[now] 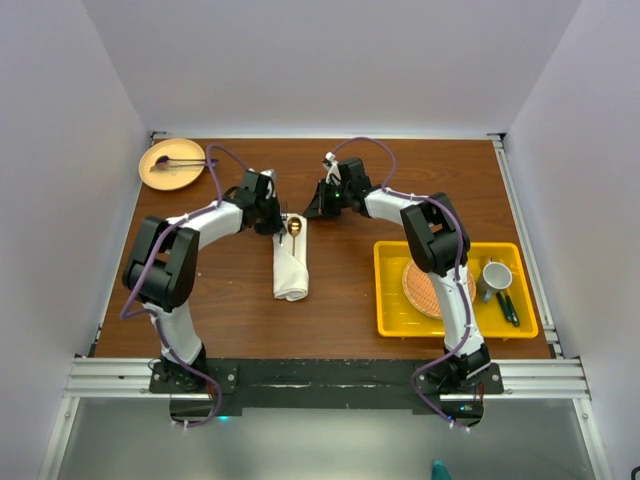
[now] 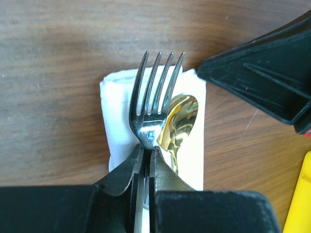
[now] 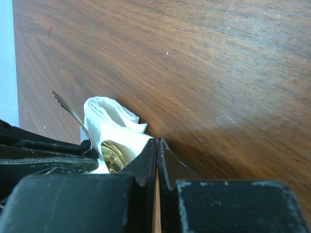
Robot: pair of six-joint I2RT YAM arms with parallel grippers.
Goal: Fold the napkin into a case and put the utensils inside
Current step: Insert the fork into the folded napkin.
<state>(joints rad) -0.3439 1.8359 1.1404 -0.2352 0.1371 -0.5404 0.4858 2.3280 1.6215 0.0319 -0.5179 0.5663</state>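
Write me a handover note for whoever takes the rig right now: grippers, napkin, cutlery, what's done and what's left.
Left gripper: shut on the fork, held over the napkin, tines next to the bowl of the spoon.
Right gripper: shut on the napkin's raised edge.
Napkin: folded into a narrow strip; the spoon lies at its far end, bowl showing.
Done: the fold, and the spoon looks placed.
Left: slide the fork in beside the spoon, release it, back both arms off.
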